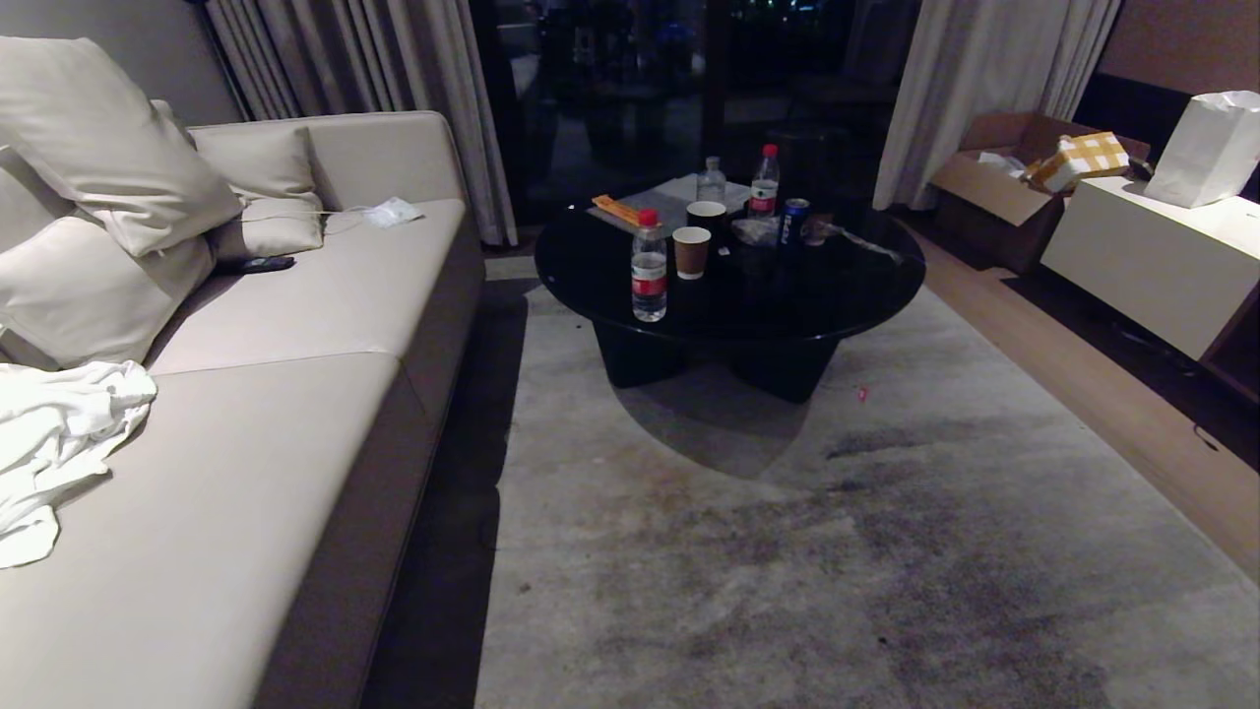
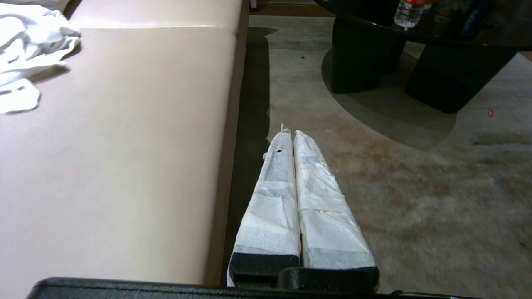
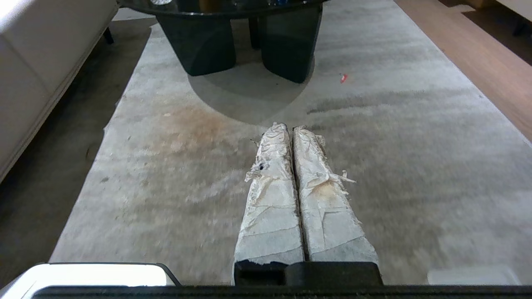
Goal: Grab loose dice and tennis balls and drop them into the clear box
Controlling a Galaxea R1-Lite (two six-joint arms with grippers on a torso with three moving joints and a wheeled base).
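Being held fully closed and empty, left gripper [image 2: 293, 133] and right gripper [image 3: 291, 128] are hanging over carpet [image 3: 395, 137], the black coffee table [image 3: 232, 6] ahead.

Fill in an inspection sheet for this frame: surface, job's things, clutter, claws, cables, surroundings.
Surface: grey rug with dark stains; a small red scrap lies on it.
Job's things: nothing seen; no dice, tennis balls or clear box in any view.
Clutter: round black table carrying water bottles, paper cups and a can.
Claws: left claw shut and empty, over the rug beside the sofa edge; right claw shut and empty, over the rug.
Cables: thin white cord on the sofa.
Surroundings: beige sofa with pillows and a white cloth; curtains, cardboard box, white cabinet with a white bag.
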